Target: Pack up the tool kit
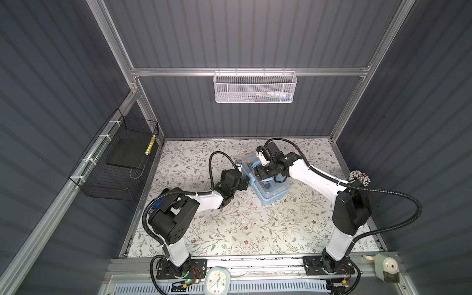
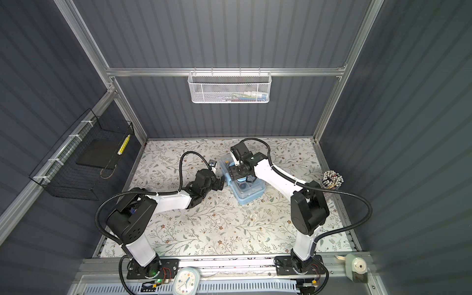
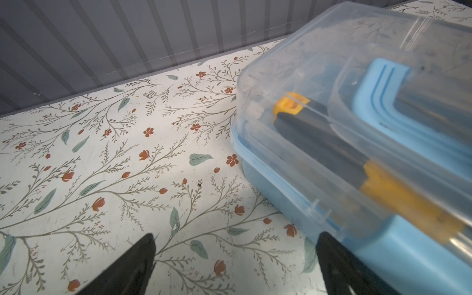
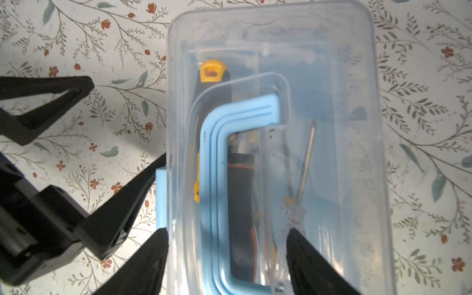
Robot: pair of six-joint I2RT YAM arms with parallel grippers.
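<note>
Evidently the small light-blue plastic tool kit point(image 1: 274, 192), clear lid down, lay mid-table on the floral-patterned tabletop point(image 1: 229, 229). The right gripper point(image 4: 227, 232) hung over the lid, jaws apart astride the blue C-shaped handle point(image 4: 212, 178), holding nothing. The left gripper point(image 3: 236, 235) stood wide open just beside the case. A sideways nudge could slide the light case or leave a latch unseated. No lettering was legible.

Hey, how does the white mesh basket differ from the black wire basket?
The white mesh basket is fine mesh; the black wire basket is an open grid. The white one hangs on the back wall, the black one on the left wall. The white one holds small mixed-coloured items, the black one a dark slab and a yellow stick. Both hang from aluminium rails.
</note>
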